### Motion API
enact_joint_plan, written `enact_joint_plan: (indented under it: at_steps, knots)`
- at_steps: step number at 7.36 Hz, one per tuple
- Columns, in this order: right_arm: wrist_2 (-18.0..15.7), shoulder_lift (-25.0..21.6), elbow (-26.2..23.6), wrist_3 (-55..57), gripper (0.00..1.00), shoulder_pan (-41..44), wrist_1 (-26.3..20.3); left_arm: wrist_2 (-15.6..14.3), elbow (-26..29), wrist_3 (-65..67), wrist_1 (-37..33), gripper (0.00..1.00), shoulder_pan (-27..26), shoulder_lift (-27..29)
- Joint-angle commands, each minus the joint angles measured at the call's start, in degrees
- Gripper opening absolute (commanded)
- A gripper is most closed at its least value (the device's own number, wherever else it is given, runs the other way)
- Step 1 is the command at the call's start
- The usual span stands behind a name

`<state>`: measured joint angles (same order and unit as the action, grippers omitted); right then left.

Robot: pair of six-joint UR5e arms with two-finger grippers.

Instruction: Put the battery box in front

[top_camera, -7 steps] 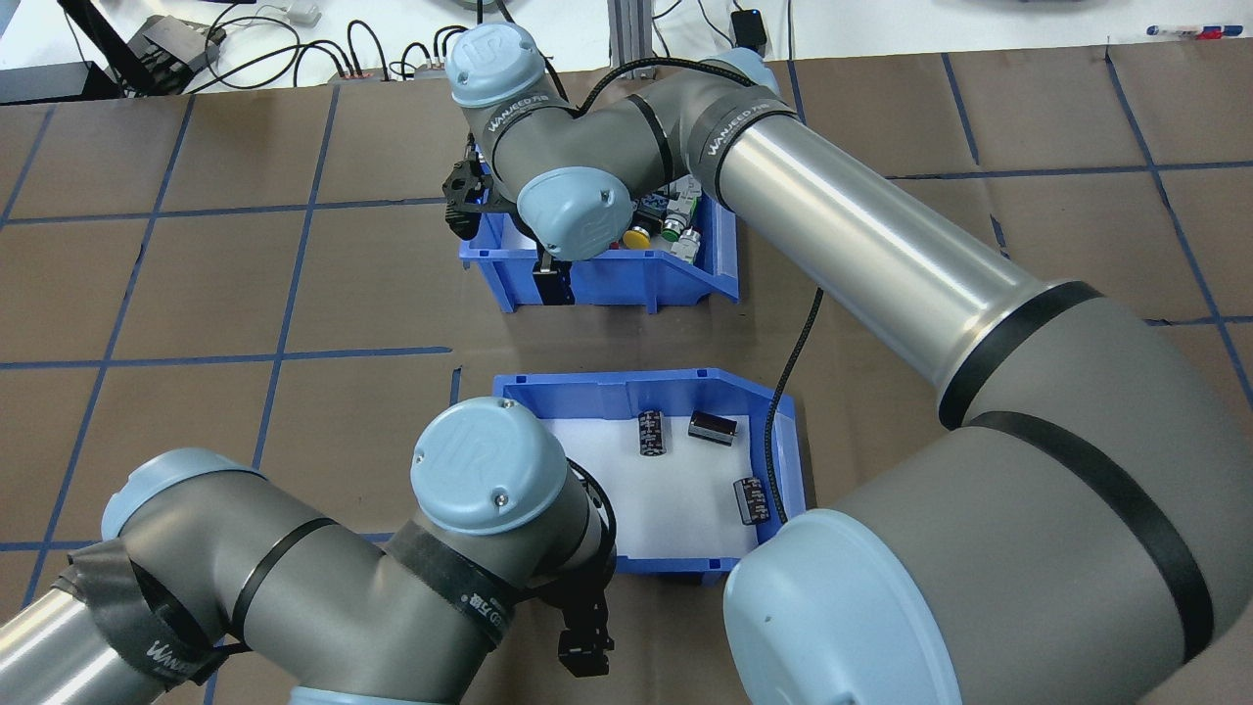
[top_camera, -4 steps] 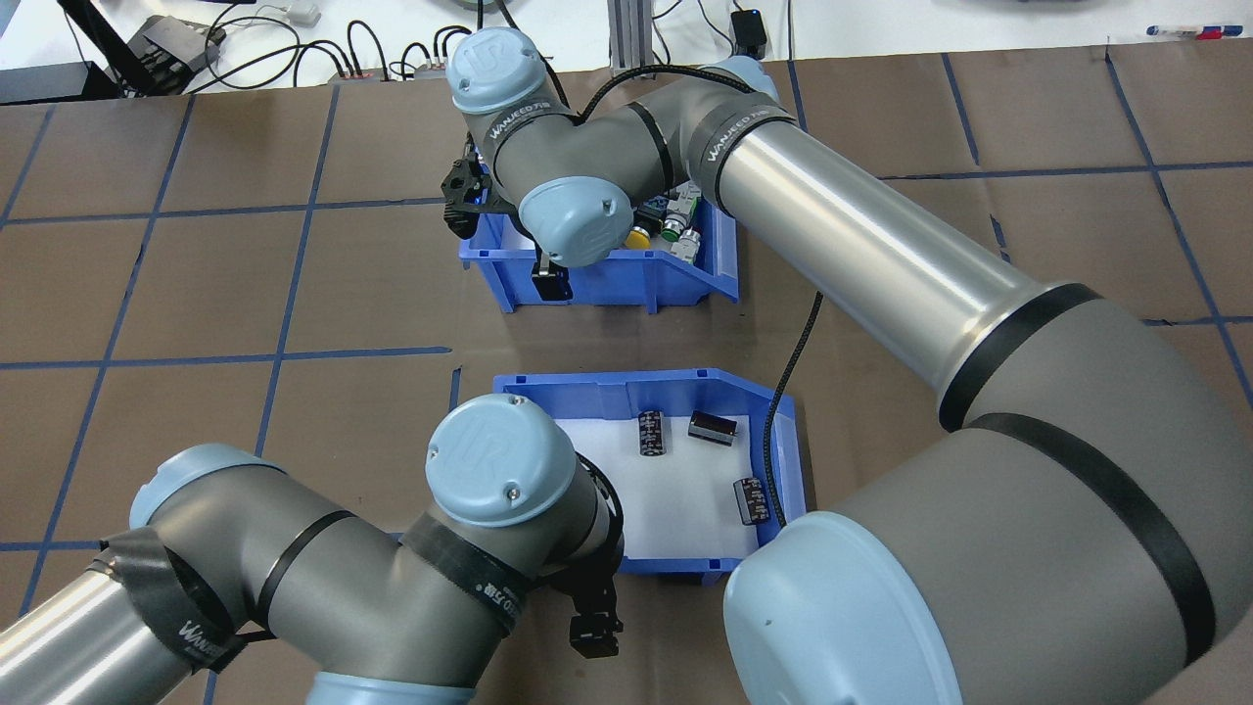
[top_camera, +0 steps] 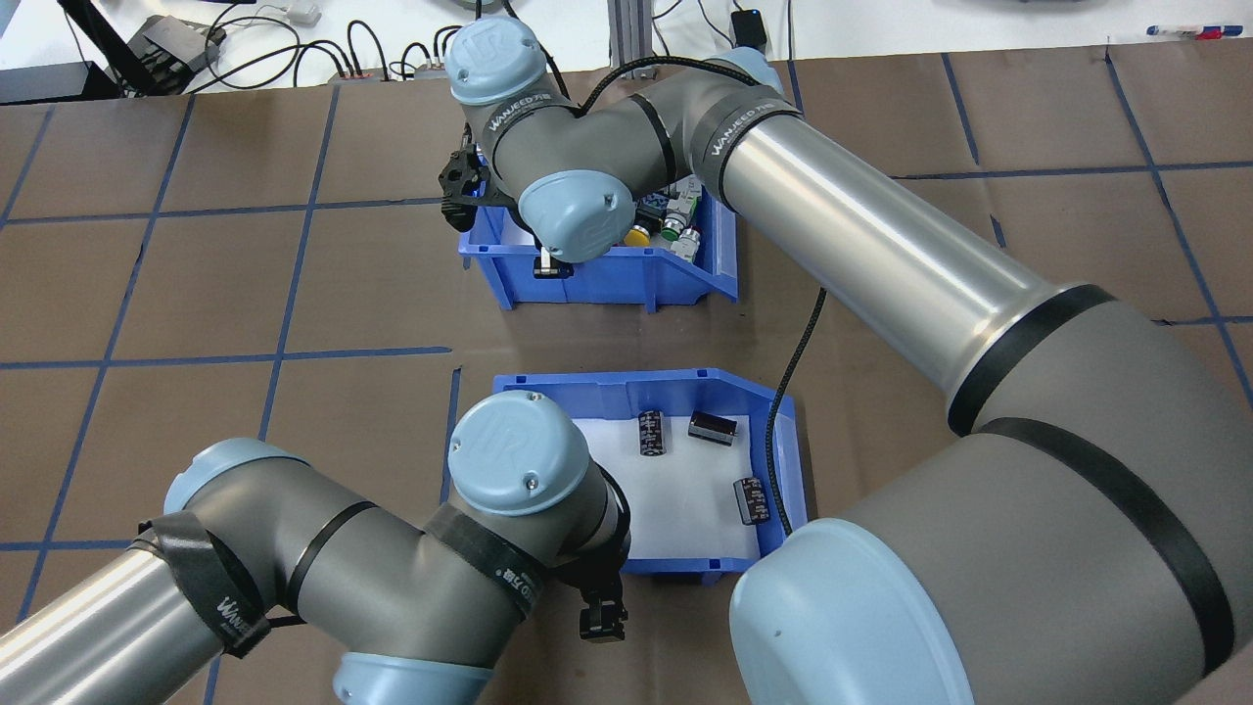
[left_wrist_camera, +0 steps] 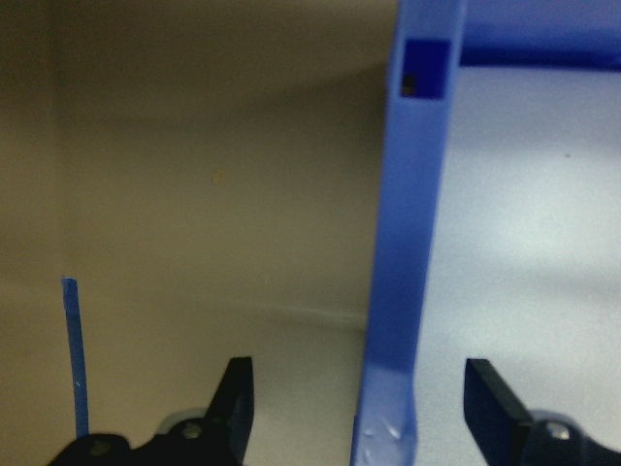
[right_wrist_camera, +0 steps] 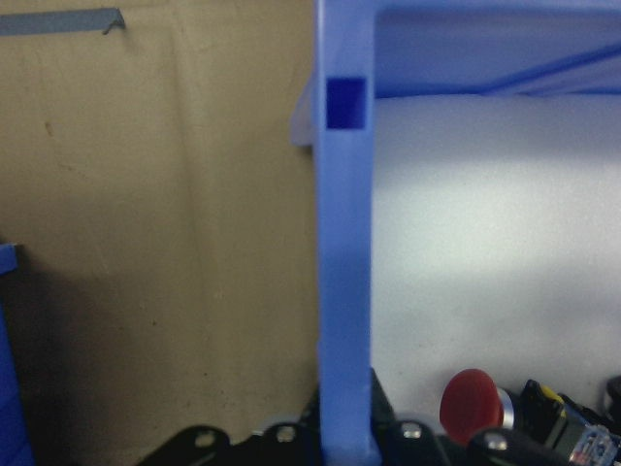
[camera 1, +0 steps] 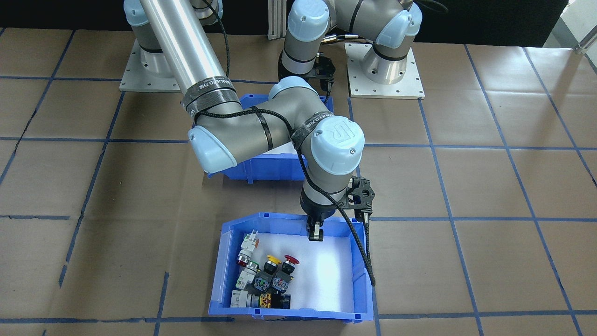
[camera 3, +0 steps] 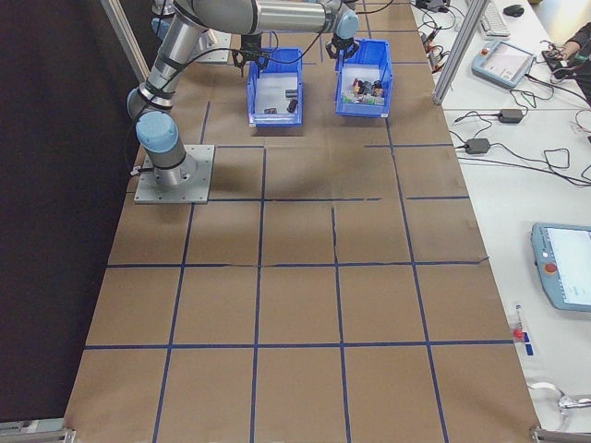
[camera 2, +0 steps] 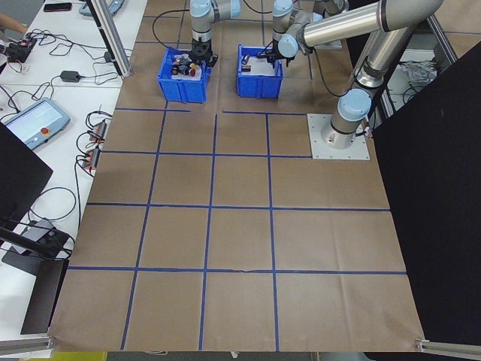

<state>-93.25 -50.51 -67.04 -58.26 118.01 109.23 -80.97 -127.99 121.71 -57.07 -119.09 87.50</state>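
The battery box (top_camera: 626, 389), a blue bin with a white liner, holds three dark cells (top_camera: 653, 433) and sits nearest the robot. My left gripper (top_camera: 602, 622) is at its near wall. In the left wrist view, that gripper (left_wrist_camera: 364, 408) is open, with the blue wall (left_wrist_camera: 403, 282) between its fingers (left_wrist_camera: 238, 398). Farther out stands an identical bin of red and yellow push-button switches (camera 1: 266, 275). My right gripper (camera 1: 316, 232) is shut on that bin's robot-side wall (right_wrist_camera: 342, 291).
The right arm's black cable (top_camera: 783, 431) hangs over the battery box's right side. Cables and devices (top_camera: 196, 44) lie on the white bench beyond the table's far edge. Both arm bases (camera 1: 385, 70) stand on metal plates behind the bins.
My left arm has lowered its gripper onto the battery box's near wall. The right gripper has shifted slightly on the switch bin's wall. Neither bin has moved.
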Motion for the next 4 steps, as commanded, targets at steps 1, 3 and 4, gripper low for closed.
enact_joint_plan:
  at_steps: [1,3,4]
  knots:
    - [-0.96,-2.82,-0.37,-0.71,0.0,-1.71,-0.24,0.03,-0.07,-1.56,3.53,0.0,0.52,-0.13]
    - [-3.34,-5.98,-0.55,-6.23,0.0,-7.23,-4.27,-2.59,0.28,-10.65,2.5,0.0,4.37,-2.5]
    - [-3.43,-7.39,-0.9,-8.6,0.0,-10.4,-5.51,-3.39,0.63,-12.71,2.41,0.0,8.92,-2.59]
